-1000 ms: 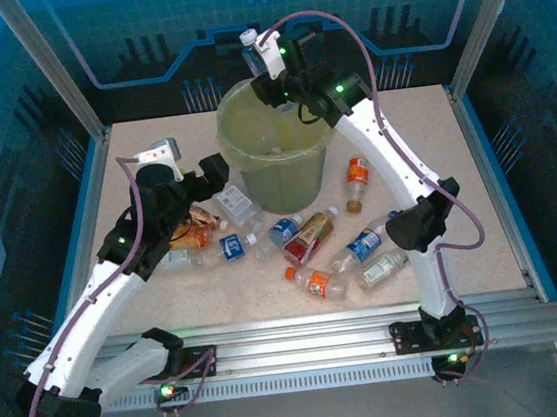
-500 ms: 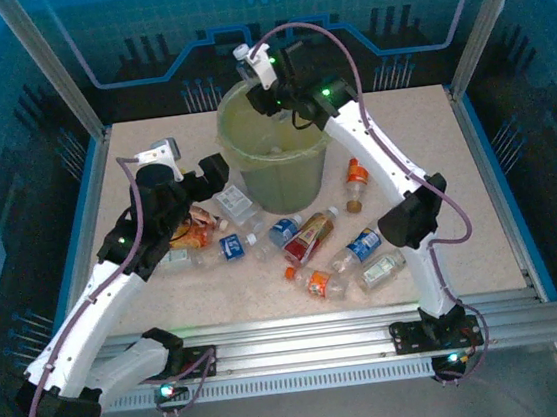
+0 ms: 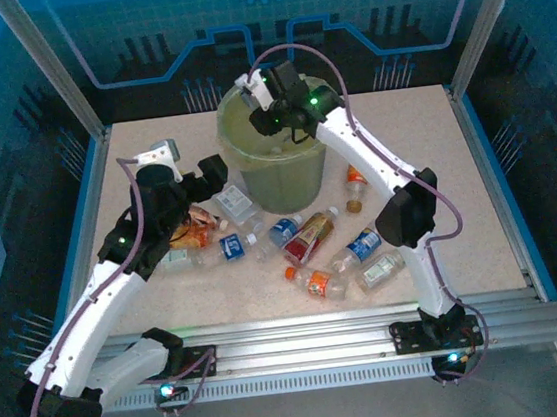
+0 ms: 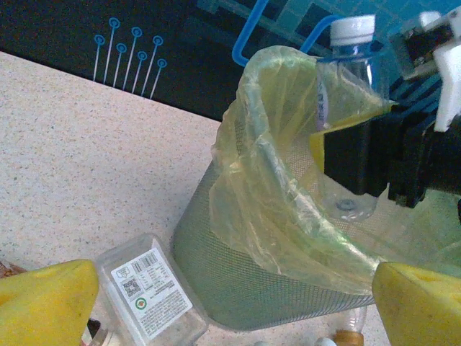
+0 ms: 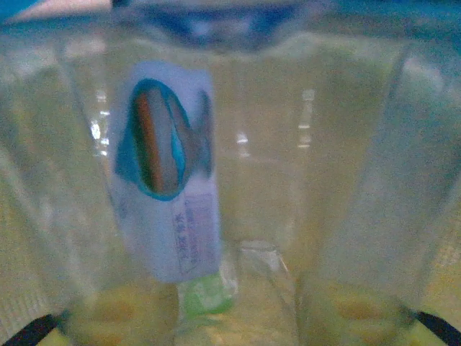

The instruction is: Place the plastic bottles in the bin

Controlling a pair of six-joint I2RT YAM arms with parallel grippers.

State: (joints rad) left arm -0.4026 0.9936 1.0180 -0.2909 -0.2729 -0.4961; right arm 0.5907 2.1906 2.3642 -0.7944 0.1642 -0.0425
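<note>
olive mesh bin (image 4: 216, 252) with yellow-green liner (image 4: 288, 180), clear white-capped bottle (image 4: 349, 72), speckled beige table (image 4: 86, 130).

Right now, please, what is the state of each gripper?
Left gripper: open, holding nothing.
Right gripper: shut on a white-capped bottle over the bin.

white-capped bottle (image 4: 349, 79) over bin (image 4: 223, 267); perhaps ten bottles (image 3: 314, 233) beside

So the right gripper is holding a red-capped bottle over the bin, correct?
Not quite: the cap is white, not red, as the left wrist view shows. Otherwise yes, the right gripper is holding that bottle over the bin.
</note>
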